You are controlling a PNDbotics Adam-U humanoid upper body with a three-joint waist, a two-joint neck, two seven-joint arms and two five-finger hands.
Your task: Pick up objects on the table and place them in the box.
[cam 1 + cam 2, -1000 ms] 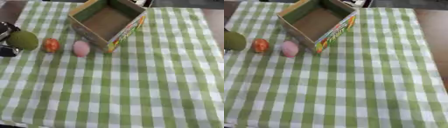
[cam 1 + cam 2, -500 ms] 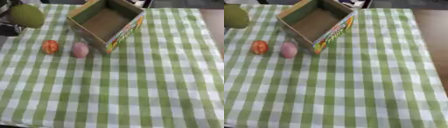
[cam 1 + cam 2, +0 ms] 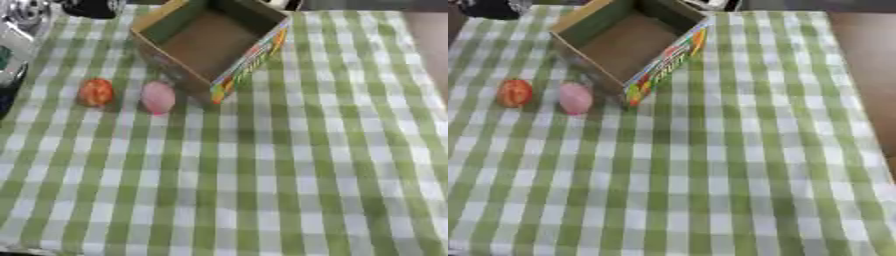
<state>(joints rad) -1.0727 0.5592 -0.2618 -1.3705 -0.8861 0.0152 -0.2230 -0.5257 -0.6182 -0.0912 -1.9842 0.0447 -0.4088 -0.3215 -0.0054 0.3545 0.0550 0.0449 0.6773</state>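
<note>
box (image 3: 213, 42): open top, looks bare inside | orange-red ball (image 3: 95, 92) and pink egg (image 3: 157, 97) side by side just left of it on the checked cloth (image 3: 289, 175) | left hand (image 3: 87, 7): top-left corner (fingers, can't tell)

Box (image 3: 213, 44) at table (image 3: 289, 175) far edge; two small objects (image 3: 157, 97) side by side, left-front of it.

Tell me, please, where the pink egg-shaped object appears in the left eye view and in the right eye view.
Left eye view: the pink egg-shaped object lies in the upper left part, just left of the box's near corner.
Right eye view: it lies further left, again beside that corner.
Shared landmark: the cardboard box, with the orange-red round object on the pink one's left.
</note>
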